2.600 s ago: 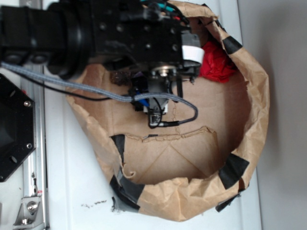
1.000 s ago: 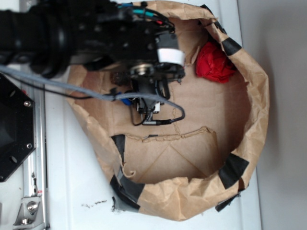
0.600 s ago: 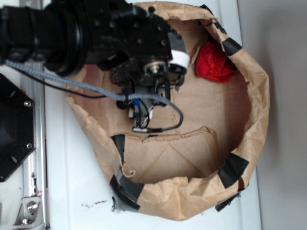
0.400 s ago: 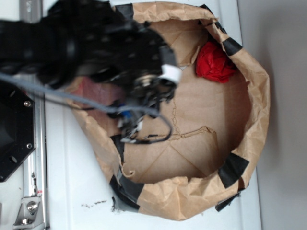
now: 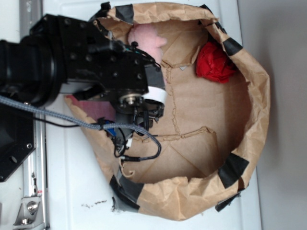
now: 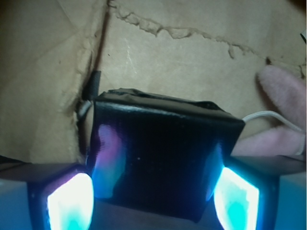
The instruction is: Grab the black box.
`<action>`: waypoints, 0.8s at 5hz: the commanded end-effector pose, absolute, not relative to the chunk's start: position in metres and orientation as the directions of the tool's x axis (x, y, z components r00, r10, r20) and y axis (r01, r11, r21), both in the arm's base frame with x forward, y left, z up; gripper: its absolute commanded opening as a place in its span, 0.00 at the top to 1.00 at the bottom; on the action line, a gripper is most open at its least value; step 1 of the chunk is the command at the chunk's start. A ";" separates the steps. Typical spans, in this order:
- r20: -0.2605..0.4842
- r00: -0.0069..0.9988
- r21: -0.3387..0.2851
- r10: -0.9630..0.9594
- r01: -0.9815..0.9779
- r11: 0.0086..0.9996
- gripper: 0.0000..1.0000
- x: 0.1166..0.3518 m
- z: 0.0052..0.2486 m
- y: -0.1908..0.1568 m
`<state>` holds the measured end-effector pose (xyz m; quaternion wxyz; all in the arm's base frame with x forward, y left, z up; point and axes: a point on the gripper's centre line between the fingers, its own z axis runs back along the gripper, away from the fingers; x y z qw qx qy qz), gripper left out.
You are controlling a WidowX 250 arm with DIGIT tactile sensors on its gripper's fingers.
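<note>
- The gripper (image 6: 152, 201) has its two glowing blue fingers (image 6: 69, 199) on both sides of the black box (image 6: 158, 158), one at each side face; whether they already press it I cannot tell.
- The black box lies directly before the gripper, between the fingers, on the brown paper (image 6: 192, 62).
- Just beside the box, on its right in the wrist view, lies the pink plush toy (image 6: 283, 115), with a thin white wire (image 6: 268, 116) across it.
- In the exterior view the arm (image 5: 81, 64) hides the box; the red cloth (image 5: 214, 62) lies well apart from it.
</note>
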<state>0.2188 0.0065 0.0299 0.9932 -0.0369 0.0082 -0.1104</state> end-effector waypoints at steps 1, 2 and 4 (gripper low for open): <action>0.043 0.984 -0.075 -0.170 0.173 0.982 0.00 0.243 0.046 0.005; 0.061 0.988 -0.080 -0.144 0.149 0.986 0.00 0.253 0.052 0.008; 0.077 0.991 -0.074 -0.109 0.115 0.991 0.00 0.265 0.055 0.011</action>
